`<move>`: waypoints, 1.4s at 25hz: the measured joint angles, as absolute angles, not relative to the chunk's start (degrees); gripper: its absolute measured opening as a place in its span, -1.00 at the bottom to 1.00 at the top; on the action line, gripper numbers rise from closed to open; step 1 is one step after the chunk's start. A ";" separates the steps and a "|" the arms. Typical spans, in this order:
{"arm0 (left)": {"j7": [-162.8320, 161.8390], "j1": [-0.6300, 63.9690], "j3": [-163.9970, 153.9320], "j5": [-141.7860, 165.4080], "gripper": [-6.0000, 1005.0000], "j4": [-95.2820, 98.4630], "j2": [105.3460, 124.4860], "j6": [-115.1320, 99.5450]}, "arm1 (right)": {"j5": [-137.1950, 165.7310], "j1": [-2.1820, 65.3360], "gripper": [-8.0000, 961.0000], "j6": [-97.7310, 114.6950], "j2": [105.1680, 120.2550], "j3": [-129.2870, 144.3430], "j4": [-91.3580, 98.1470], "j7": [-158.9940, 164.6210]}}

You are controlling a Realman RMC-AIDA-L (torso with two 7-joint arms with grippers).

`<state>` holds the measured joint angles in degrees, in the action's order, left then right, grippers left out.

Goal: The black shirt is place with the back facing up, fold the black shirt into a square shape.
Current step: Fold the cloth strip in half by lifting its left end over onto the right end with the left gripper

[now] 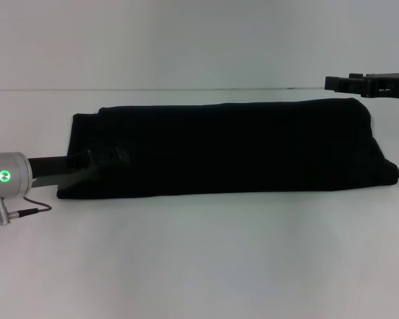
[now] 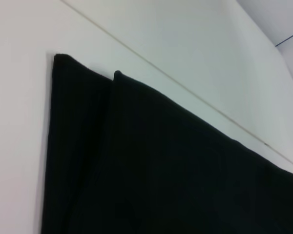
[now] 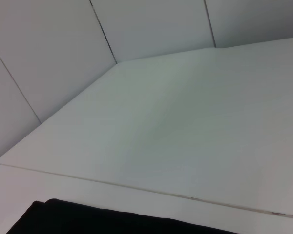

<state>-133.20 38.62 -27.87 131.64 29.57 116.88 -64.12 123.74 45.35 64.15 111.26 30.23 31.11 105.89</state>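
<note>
- Black fabric: the black shirt [image 1: 226, 149] lies across the middle of the white tabletop [image 1: 199, 266] as a long, narrow band, its long sides apparently already folded in.
- Layered edges show at its left end in my left wrist view [image 2: 112, 146].
- My left hand [image 1: 96, 163] sits low at that left end, against the cloth; I cannot tell whether its fingers are apart or together.
- My right hand [image 1: 369, 85] hovers beyond the far right corner, fingers also unclear.
- By my judgement, the crosswise folds into a square remain.

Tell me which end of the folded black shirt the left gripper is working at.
The shirt's left end: the left gripper sits at that end of the black shirt, while the right gripper hovers beyond the far right corner.
</note>
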 joint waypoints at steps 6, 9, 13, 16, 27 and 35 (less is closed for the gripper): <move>-133.09 38.55 -27.52 131.65 0.86 30.21 116.72 -65.37 | 123.74 45.35 0.53 64.16 111.26 30.19 31.11 105.91; -132.99 38.57 -27.33 130.85 0.86 31.57 116.65 -68.48 | 123.74 45.25 0.53 64.16 111.25 30.11 31.11 105.91; -132.50 39.17 -27.60 128.94 0.86 31.72 116.69 -71.33 | 123.75 45.16 0.53 64.12 111.32 30.00 31.11 105.91; -131.68 39.98 -27.77 128.14 0.86 30.69 117.55 -71.10 | 123.75 45.08 0.53 63.68 111.55 30.03 31.11 105.91; -129.80 40.87 -27.97 128.39 0.86 29.42 120.27 -64.74 | 123.75 44.44 0.53 63.14 111.85 30.07 31.11 105.91; -129.78 39.34 -27.93 128.84 0.86 29.47 119.73 -62.92 | 123.75 44.38 0.53 63.11 111.88 30.11 31.11 105.91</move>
<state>-129.78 39.34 -27.93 128.84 29.47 119.73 -62.92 123.75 44.38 63.11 111.88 30.11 31.11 105.91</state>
